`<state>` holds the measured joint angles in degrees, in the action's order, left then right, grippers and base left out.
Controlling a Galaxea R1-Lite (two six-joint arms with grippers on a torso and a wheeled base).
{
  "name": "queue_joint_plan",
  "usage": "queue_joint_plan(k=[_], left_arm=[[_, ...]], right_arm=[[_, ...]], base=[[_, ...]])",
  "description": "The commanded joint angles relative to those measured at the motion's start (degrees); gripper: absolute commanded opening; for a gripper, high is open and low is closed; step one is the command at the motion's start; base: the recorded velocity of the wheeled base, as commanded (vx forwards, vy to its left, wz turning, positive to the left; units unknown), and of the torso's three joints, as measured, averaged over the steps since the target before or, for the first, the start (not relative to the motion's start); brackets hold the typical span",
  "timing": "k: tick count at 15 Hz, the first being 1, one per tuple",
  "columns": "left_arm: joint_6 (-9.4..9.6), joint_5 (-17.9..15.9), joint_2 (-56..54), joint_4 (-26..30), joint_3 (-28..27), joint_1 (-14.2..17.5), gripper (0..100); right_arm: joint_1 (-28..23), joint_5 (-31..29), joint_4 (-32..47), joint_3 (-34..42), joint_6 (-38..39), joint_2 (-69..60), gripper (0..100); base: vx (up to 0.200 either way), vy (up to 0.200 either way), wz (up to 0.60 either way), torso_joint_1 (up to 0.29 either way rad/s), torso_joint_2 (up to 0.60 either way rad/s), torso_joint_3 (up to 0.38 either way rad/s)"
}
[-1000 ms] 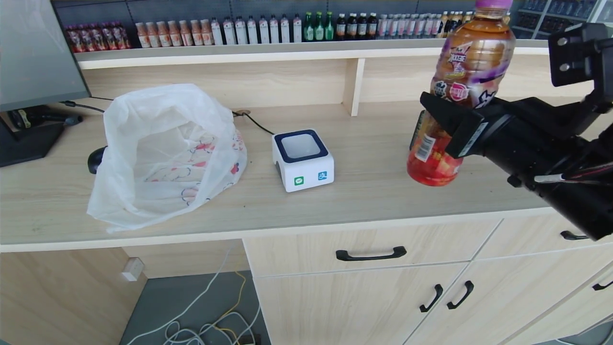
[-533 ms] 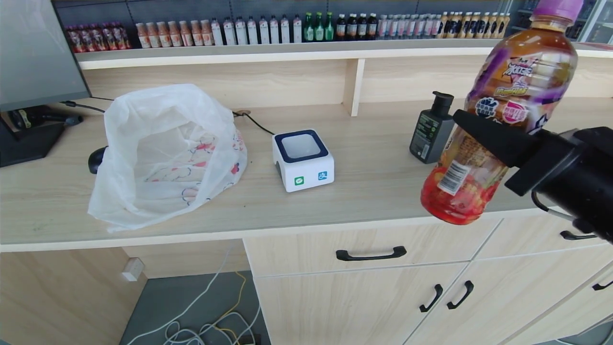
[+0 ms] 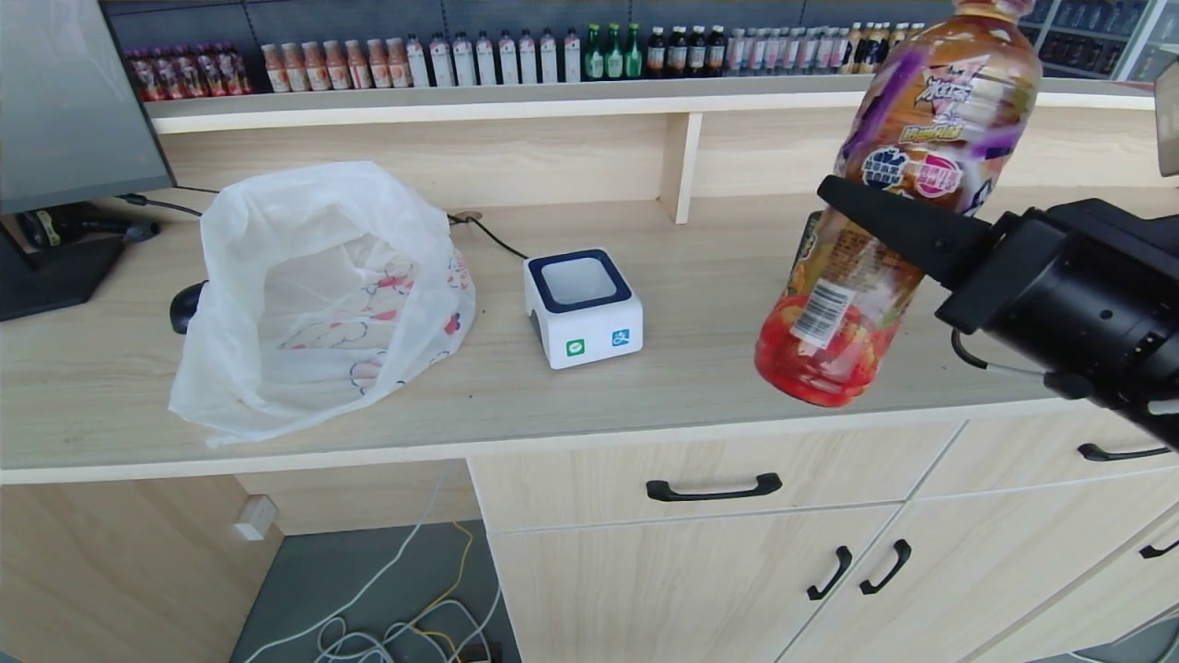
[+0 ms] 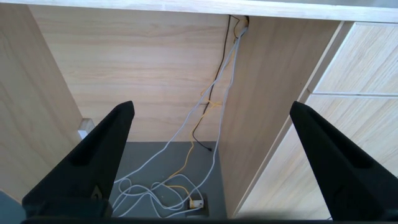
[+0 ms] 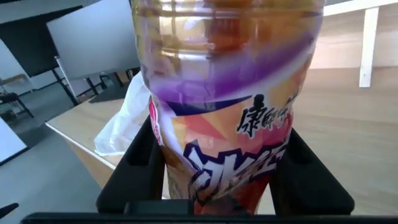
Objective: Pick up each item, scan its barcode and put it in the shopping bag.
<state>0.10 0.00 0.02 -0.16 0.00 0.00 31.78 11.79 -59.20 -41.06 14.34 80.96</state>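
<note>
The right gripper (image 3: 852,207) was clamped on the tea bottle (image 3: 921,138), one black finger across the label at mid-height, the other behind the body. The bottle hung tilted, cap leaning away to the right, base over the counter (image 3: 700,368) front edge, right of the scanner (image 3: 582,307) and well apart from the shopping bag (image 3: 313,295). The left gripper (image 4: 211,109), jaws spread wide, held nothing below the counter above floor cables (image 4: 168,186).

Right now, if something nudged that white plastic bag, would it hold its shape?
Probably not: the shopping bag looks thin and translucent, so it would likely crumple. Its wrinkled sides slump on the counter, suggesting it is floppy and light, apt to slide.
</note>
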Motion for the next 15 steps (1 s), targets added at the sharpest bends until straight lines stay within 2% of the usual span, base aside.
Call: queue_joint_plan(k=[1,5,8,12,15], left_arm=[[-0.01,0.0,0.0,0.0,0.0,0.0,100],[-0.01,0.0,0.0,0.0,0.0,0.0,100],[-0.01,0.0,0.0,0.0,0.0,0.0,100],[-0.01,0.0,0.0,0.0,0.0,0.0,100],[-0.01,0.0,0.0,0.0,0.0,0.0,100]], right_arm=[[0.2,5.5,0.0,-1.0,3.0,3.5,0],[0.2,14.3,-1.5,-1.3,13.3,3.9,0],[1.2,24.6,-7.2,-0.8,15.6,4.4,0],[3.3,31.2,-10.3,-1.7,16.6,6.7,0],[4.8,33.0,-12.9,-3.7,19.6,8.7,0]], base=[[0.000,0.000,0.00,0.000,0.00,0.000],[0.000,0.000,0.00,0.000,0.00,0.000],[0.000,0.000,0.00,0.000,0.00,0.000],[0.000,0.000,0.00,0.000,0.00,0.000],[0.000,0.000,0.00,0.000,0.00,0.000]])
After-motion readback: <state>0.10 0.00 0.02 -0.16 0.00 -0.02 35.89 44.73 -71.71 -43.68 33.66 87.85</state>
